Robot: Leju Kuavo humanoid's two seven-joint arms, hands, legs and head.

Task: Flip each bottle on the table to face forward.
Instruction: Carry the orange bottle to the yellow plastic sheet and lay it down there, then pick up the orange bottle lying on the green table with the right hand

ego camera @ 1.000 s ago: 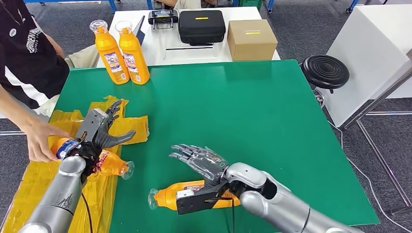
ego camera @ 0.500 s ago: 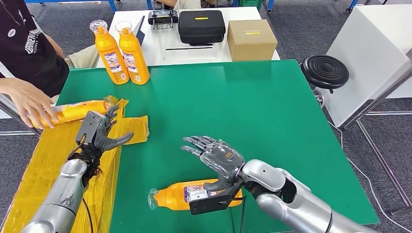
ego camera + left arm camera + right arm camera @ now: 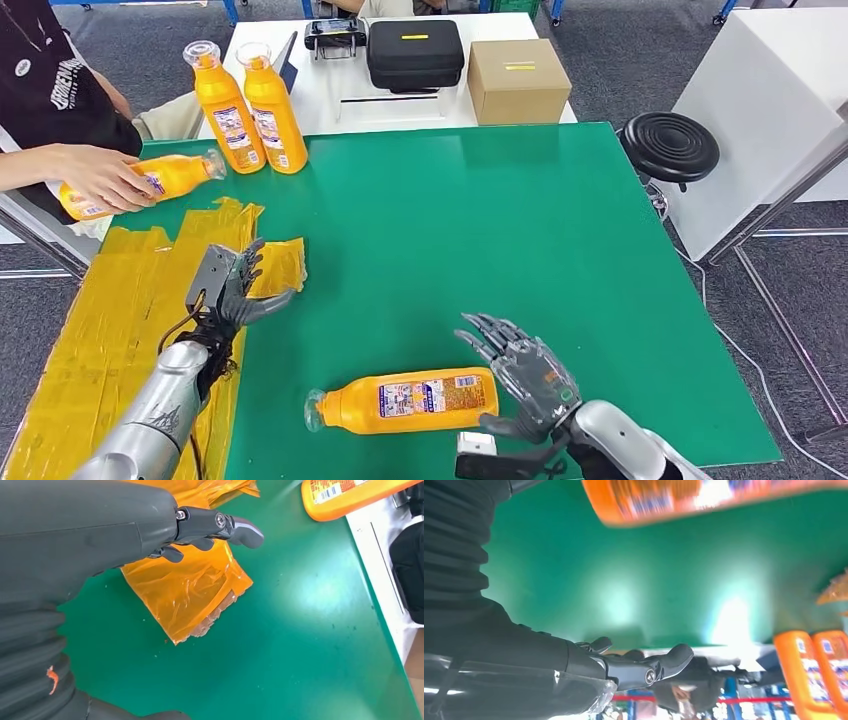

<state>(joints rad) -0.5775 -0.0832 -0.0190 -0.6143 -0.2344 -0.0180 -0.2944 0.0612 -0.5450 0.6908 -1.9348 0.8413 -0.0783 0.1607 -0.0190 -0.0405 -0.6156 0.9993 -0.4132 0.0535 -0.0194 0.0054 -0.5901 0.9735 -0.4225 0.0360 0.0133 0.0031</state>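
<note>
Bottle (image 3: 410,402) lies on its side on the green desk (image 3: 520,230), label up, just beside right hand (image 3: 528,378). Both hands empty, fingers spread wide; left hand (image 3: 228,288) over yellow wrap (image 3: 120,300). Smooth rigid plastic, probably rolls: take mid-body, not the neck.

No legible text on bottle labels (image 3: 428,398)

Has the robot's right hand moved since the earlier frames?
Yes. The right robot hand has drawn back toward the green table's near edge, and now sits beside the base of the lying orange bottle.
</note>
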